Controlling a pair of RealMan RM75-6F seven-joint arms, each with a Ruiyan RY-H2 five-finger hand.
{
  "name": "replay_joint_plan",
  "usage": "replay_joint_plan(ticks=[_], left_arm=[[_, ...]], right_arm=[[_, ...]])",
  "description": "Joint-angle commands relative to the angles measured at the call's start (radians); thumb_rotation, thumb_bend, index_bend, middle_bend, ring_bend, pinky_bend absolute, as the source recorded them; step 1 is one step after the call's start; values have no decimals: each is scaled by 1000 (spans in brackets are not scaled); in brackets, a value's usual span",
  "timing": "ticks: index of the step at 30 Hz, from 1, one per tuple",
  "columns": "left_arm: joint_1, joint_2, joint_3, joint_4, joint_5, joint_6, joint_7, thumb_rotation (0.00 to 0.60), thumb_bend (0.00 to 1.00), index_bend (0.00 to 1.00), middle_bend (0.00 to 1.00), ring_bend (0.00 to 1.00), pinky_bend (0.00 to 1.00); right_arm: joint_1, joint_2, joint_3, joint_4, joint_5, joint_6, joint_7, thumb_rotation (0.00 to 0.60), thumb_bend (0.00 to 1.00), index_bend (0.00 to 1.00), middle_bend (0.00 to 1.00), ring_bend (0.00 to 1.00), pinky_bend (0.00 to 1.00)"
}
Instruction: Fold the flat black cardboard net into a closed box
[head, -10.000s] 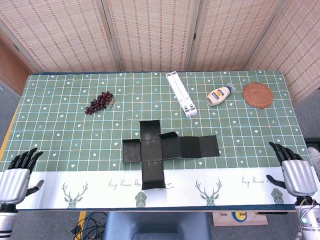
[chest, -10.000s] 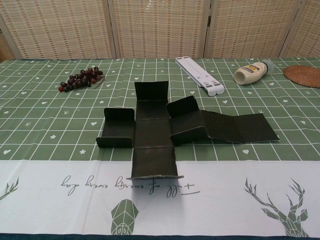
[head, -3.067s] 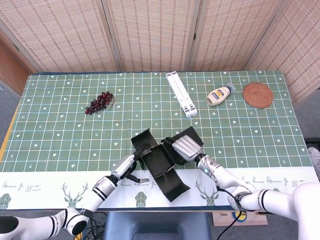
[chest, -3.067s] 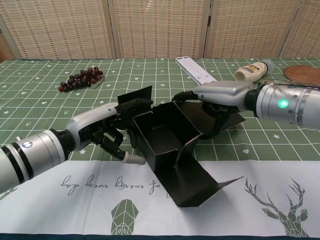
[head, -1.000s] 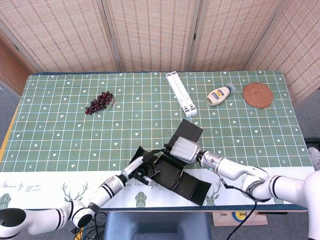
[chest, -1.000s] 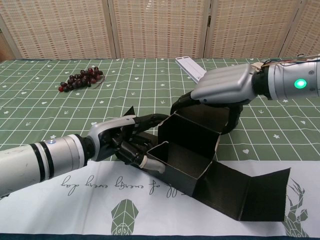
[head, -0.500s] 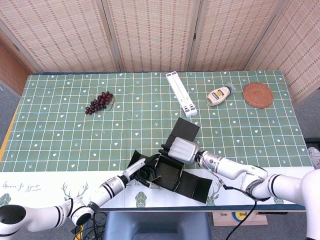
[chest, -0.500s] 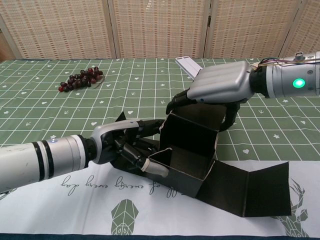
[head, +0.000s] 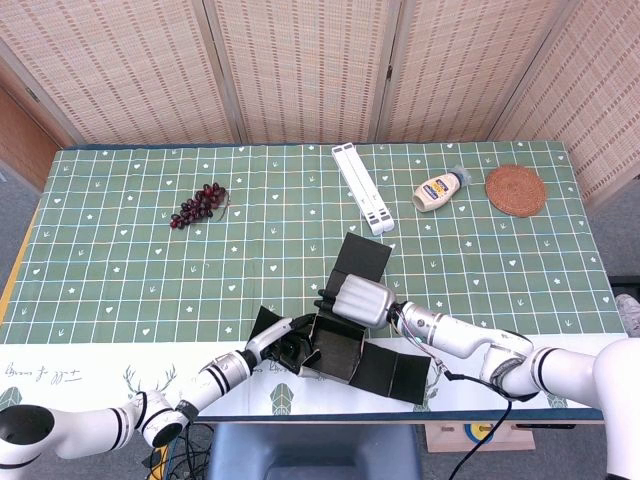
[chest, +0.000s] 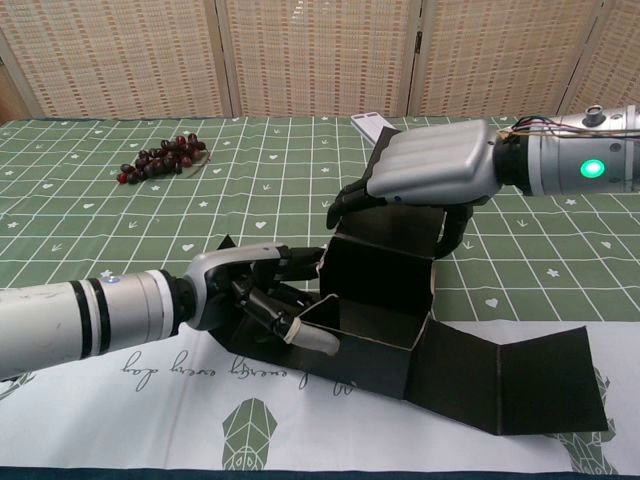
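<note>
Chest view alone shows right hand (chest: 435, 165) fingers curled over box (chest: 375, 300).

Both hands grip half-folded black cardboard net (chest: 375, 300): left hand (chest: 255, 290), right hand (chest: 430, 170).

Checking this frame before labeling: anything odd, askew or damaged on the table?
Nothing looks damaged or spilled. The black cardboard box is half-formed and turned askew to the tablecloth grid, with one long flap lying flat, held by left hand and right hand.

Cursive script on tablecloth (chest: 60, 400) white border (upside down in chest view), unreadable; bottle (head: 441, 189) label illegible.
</note>
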Motion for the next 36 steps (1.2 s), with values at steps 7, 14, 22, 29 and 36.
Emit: replay_joint_plan(ticks=[7,14,22,29,36], left_arm=[[-9,14,2,-16,-5,-10,0,600,96,253,243,550,825],[-11,24,3,-25,-11,-11,6,600,95,244,243,558,826],[-11,27,-1,-30,-27,-16,13,600,95,244,243,551,827],[-8,76,-8,-59,-33,-15,9,600,96,244,243,548,829],[1,134,-3,-86,-33,-16,-5,600,95,244,243,545,830]], right_arm=[[-13,-7,8,-7,31,3,-28,600,382,5,126,762,953],[-36,-9,13,-22,56,24,-21,600,382,0,0,699,968],[-53,-2,17,-47,67,54,9,600,383,0,0,692,969],[-80,32,11,-103,46,125,105,600,382,0,0,681,969],[-111,26,5,-75,52,158,135,600,383,0,0,681,969]])
